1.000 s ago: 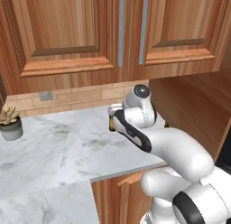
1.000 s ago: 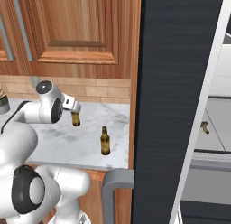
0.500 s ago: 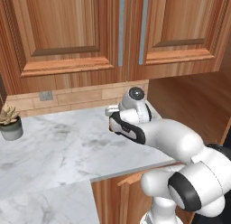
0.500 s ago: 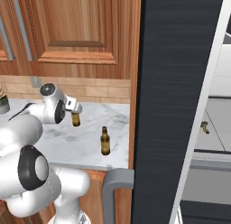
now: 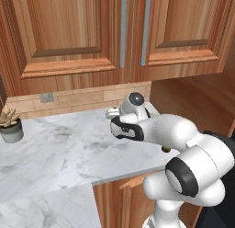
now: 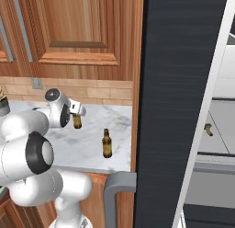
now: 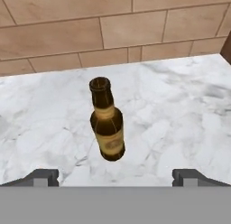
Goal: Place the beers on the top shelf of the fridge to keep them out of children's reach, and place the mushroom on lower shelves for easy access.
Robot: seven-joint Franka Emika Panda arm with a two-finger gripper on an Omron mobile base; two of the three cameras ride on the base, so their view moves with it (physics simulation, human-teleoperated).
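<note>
Jaws spread wide, the gripper [image 7: 115, 178] hovers in front of the far beer bottle [image 7: 107, 121], tilted down towards it; move forward and down, until it is between the fingers, before closing.

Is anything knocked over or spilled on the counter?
No. Both beer bottles stand upright on the marble counter, one near its front edge and one farther back, just ahead of the open gripper. Nothing looks spilled or broken.

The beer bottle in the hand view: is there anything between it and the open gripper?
No, nothing visible. The beer bottle stands upright on the marble counter, centred ahead of the open gripper, with only bare counter between them. The tiled wall lies behind it.
</note>
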